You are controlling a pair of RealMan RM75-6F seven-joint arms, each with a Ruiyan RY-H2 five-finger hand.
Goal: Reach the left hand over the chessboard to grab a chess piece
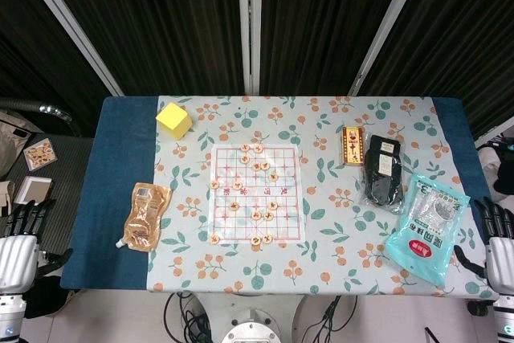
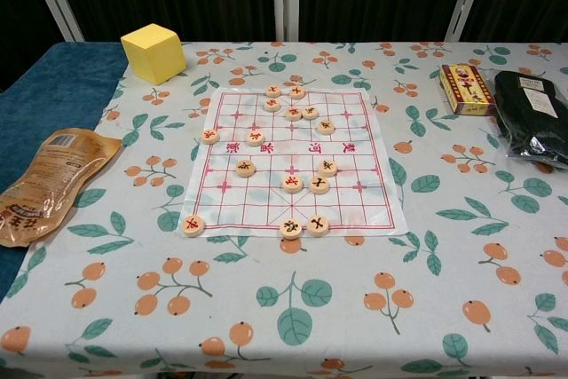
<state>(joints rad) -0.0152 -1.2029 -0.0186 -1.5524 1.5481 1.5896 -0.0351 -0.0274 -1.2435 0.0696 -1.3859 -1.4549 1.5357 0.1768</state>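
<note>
A white paper chessboard [image 1: 255, 193] [image 2: 293, 162] with a red grid lies in the middle of the table. Several round wooden chess pieces [image 2: 292, 184] [image 1: 256, 215] are scattered on it, one piece [image 2: 193, 225] at its near left corner. My left hand [image 1: 18, 248] hangs off the table's left front corner, well away from the board, fingers apart and holding nothing. My right hand [image 1: 498, 245] hangs off the right front corner, also with fingers apart and nothing in it. Neither hand shows in the chest view.
A yellow cube [image 1: 173, 120] [image 2: 153, 52] stands at the back left. A brown pouch [image 1: 144, 216] [image 2: 49, 182] lies left of the board. To the right lie a small red-yellow box [image 1: 352, 144] [image 2: 465, 88], a black packet [image 1: 382, 171] [image 2: 535, 115] and a light-blue bag [image 1: 427, 226].
</note>
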